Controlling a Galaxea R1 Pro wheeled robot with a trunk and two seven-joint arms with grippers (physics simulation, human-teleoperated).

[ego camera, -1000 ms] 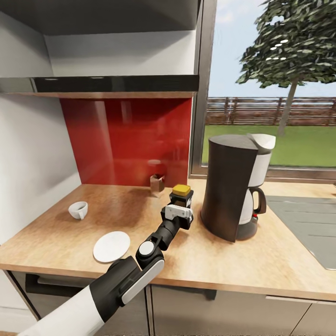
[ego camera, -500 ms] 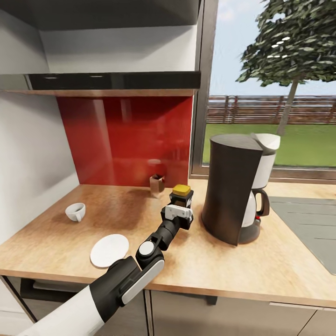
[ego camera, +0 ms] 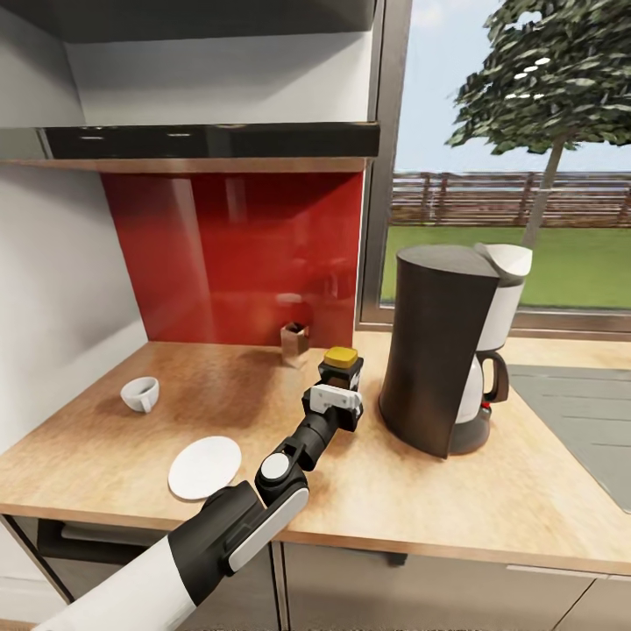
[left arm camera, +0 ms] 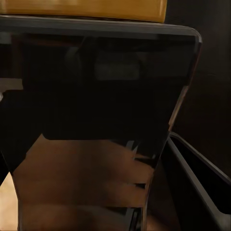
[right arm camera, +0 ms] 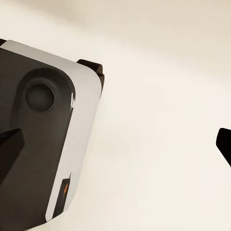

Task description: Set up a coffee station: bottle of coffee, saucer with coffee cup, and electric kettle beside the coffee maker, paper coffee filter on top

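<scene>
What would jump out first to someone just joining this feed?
The tall dark coffee maker on the wooden counter by the window, and the left gripper holding the yellow-lidded coffee bottle just beside it. Farther left lie a white saucer near the counter's front edge and a cup toward the wall, apart from each other, with the red backsplash behind.

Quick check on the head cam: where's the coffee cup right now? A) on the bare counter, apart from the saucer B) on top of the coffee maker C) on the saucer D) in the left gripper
A: the coffee cup sits on the bare wooden countertop near the wall, apart from the saucer, which lies empty closer to the counter's front edge.
</scene>
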